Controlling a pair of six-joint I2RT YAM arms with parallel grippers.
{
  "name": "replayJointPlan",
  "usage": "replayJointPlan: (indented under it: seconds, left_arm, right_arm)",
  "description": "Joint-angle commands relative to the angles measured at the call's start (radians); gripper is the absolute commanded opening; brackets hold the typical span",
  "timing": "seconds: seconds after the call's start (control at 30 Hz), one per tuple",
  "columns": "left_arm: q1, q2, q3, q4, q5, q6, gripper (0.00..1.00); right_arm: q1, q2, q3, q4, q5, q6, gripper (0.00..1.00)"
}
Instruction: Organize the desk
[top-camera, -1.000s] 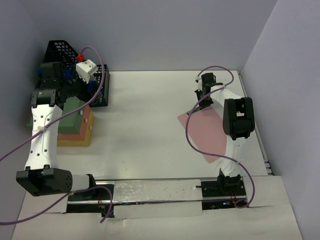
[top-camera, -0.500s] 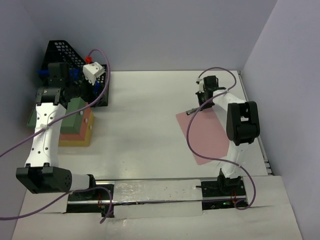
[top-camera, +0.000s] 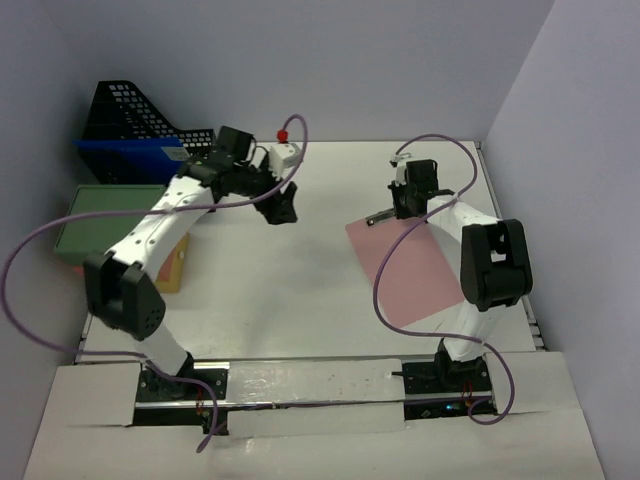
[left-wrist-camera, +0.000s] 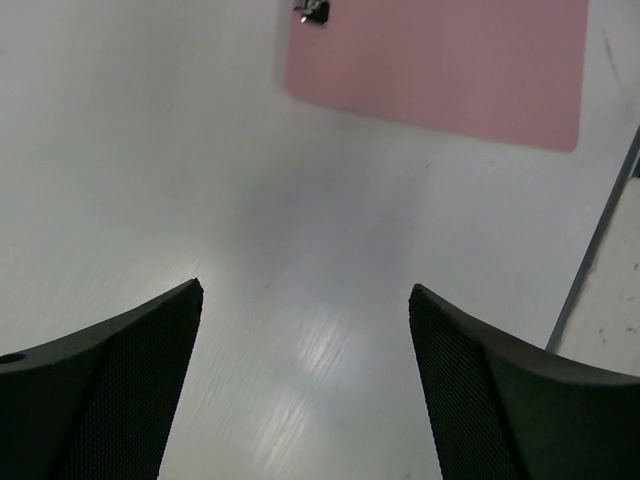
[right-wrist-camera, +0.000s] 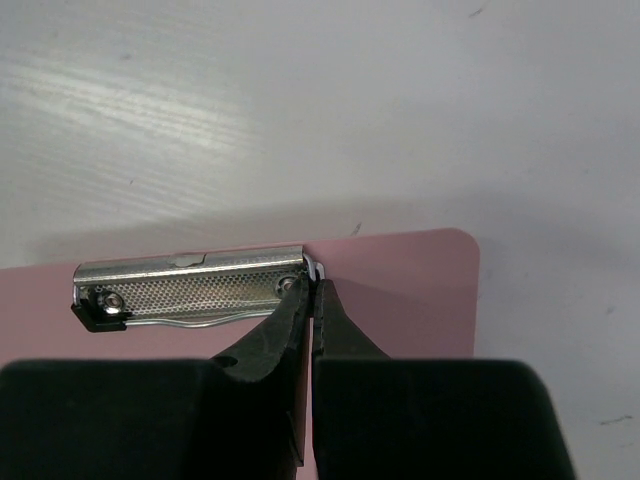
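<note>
Found the right gripper (right-wrist-camera: 313, 290) pressed together at the right end of the metal clip (right-wrist-camera: 190, 284), apparently nipping that corner where it met the top edge of the pink clipboard (top-camera: 415, 270). Could not tell how much metal sat between the tips. Found the left gripper (left-wrist-camera: 305, 290) spread wide and holding nothing, hanging over bare desk (top-camera: 300, 290) left of centre in the top view, aimed toward the clipboard. Placed the desk as the white sheet filling the middle of the top view, from the arm bases at the bottom to the back wall. Placed the clipboard at right of centre, its clip end raised off the desk. Noted a black basket (top-camera: 125, 110) in the upper left corner and a green box (top-camera: 100, 225) just below it.

Judged the hold to be the weak point: thin, at one end only, on smooth metal. Expected a slip out of the tips under any quick pull or lift. Expected the board to swing about that single corner if dragged, ending up crooked or sliding toward the desk's right edge. Feared a levered-open clip if the tips twisted. Also reckoned on a clash of arms if the left one reached further across, given the purple cable looped near its wrist.
</note>
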Motion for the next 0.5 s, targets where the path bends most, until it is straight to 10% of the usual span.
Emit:
replayJointPlan:
  seconds: [0.0, 0.47]
  left_arm:
    - [-0.101, 0.149, 0.104, 0.253, 0.080, -0.159, 0.92]
    - [-0.199, 0.556, 0.286, 0.510, 0.147, -0.306, 0.99]
  right_arm:
    - [0.040, -0.126, -0.067, 0.149, -0.007, 0.033, 0.00]
    - [0.083, -0.222, -0.172, 0.249, -0.017, 0.059, 0.00]
